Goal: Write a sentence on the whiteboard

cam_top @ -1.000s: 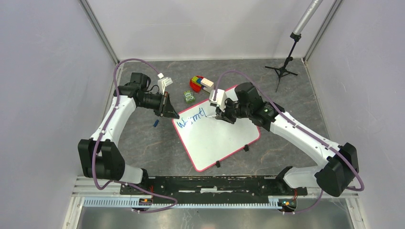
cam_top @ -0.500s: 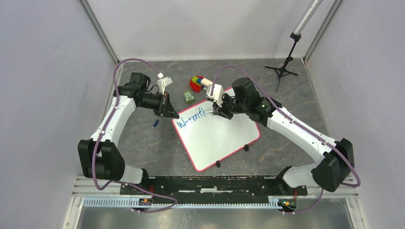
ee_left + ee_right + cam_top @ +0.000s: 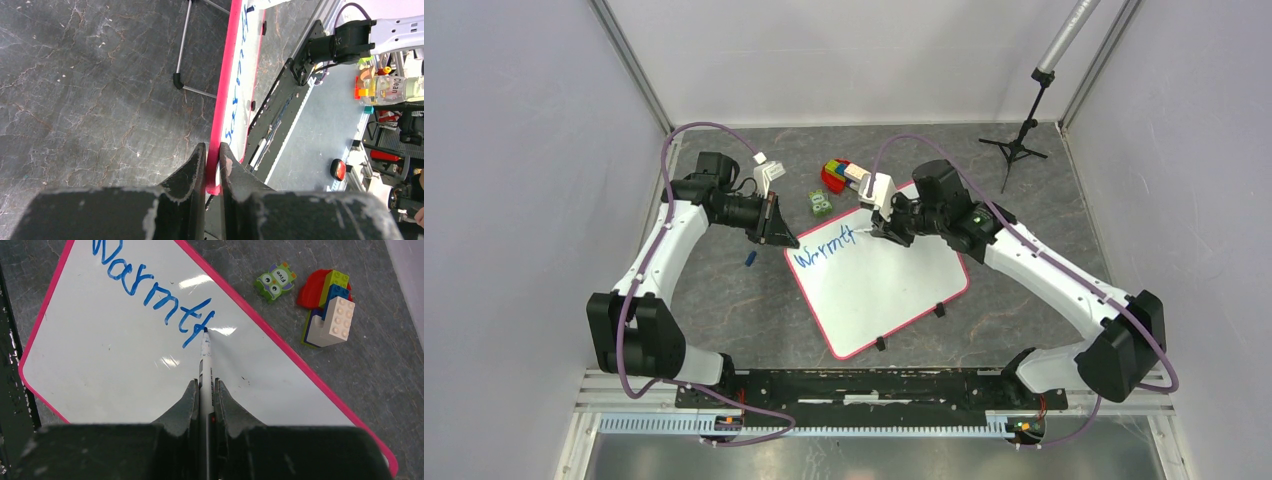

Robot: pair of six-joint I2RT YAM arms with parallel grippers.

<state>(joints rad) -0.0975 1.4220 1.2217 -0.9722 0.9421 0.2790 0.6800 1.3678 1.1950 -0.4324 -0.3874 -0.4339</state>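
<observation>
The whiteboard [image 3: 884, 290] lies tilted on the grey table, white with a pink-red rim. The sentence [image 3: 822, 248] is blue lettering reading "Warmt" plus a fresh stroke, near the board's far left edge; it shows large in the right wrist view [image 3: 150, 292]. My right gripper [image 3: 205, 386] is shut on a white marker [image 3: 205, 357], whose blue tip touches the board [image 3: 125, 370] at the end of the last letter. From above, that gripper [image 3: 876, 233] is over the board's far edge. My left gripper [image 3: 213, 150] is shut on the board's pink rim [image 3: 223, 95] at its left corner [image 3: 784, 243].
A stack of coloured toy bricks [image 3: 839, 175] and a green owl tile [image 3: 821, 203] lie just beyond the board's far edge. A small blue cap [image 3: 751, 258] lies left of the board. A black tripod stand [image 3: 1021, 140] is at the back right.
The right gripper shifted slightly toward the far left and drew a cross stroke and further line at the end of the lettering. The left arm has not moved.
</observation>
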